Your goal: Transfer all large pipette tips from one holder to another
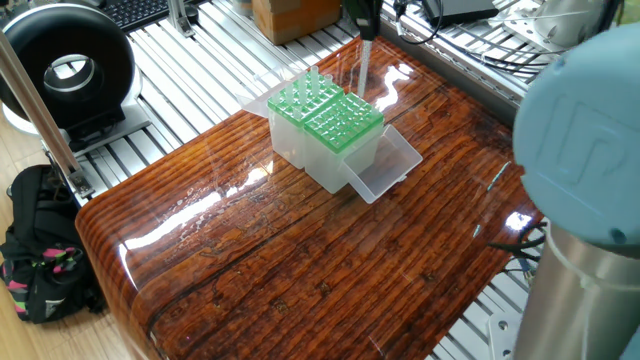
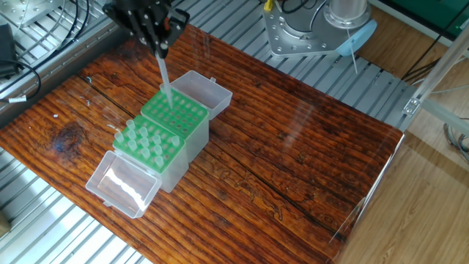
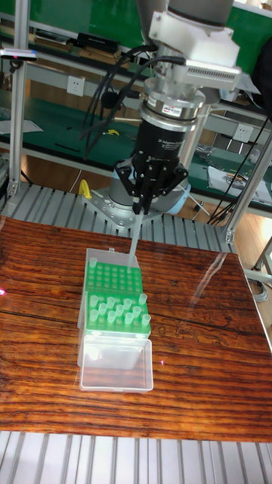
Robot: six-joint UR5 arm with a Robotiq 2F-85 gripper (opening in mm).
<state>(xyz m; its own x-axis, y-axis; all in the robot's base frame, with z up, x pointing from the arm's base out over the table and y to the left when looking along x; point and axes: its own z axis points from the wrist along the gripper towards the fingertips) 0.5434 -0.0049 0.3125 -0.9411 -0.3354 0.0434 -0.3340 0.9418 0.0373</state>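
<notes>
One fixed view: gripper mostly cut off; one large pipette tip hangs above two green racks. Legible writing: "UR" on the arm's blue cap.

Other fixed view: fingers pinch the tip — its point over the far rack.

Tall fixed view: near rack holds roughly a dozen tips; two clear lids open.

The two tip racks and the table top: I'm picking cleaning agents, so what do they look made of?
Tip racks: green perforated plates over cloudy, see-through walls and open hinged lids, so probably moulded plastic, semi-matte. Table top: dark reddish wood grain under strong glare streaks, suggesting glossy varnished wood or a wood-look laminate; I can't tell which.
</notes>
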